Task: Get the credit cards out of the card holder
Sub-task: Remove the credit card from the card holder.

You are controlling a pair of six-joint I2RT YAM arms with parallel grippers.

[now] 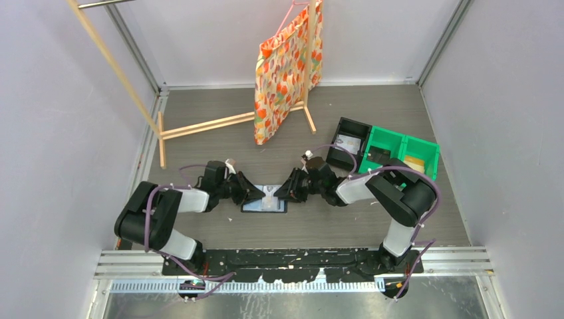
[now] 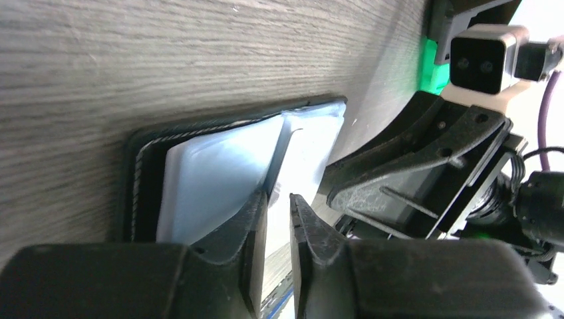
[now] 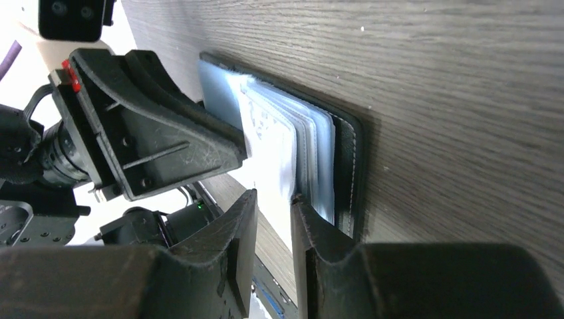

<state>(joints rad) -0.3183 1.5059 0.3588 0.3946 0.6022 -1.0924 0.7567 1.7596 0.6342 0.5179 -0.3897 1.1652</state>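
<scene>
Looking down from the top camera, the card holder (image 1: pixel 261 207) is lying flat and open on the tabletop (image 1: pixel 219 133), right between the two arms, black side down and pale blue-grey pockets facing up. The left gripper (image 2: pixel 279 206) has its jaws just a narrow slit apart, tips sitting at the near edge of the holder's pockets, and I can't see anything actually pinched in there. The right gripper (image 3: pixel 290 203) is also parted by a small gap, and the edge of a pale whitish credit card (image 3: pixel 269 153) standing up out of the fanned pockets runs down into that gap. Honestly can't tell if it's gripping it or only touching it. The two grippers sit nose to nose over the holder, very close together. Further back right there's a black bin (image 1: pixel 349 143) beside a green bin (image 1: pixel 399 149).
</scene>
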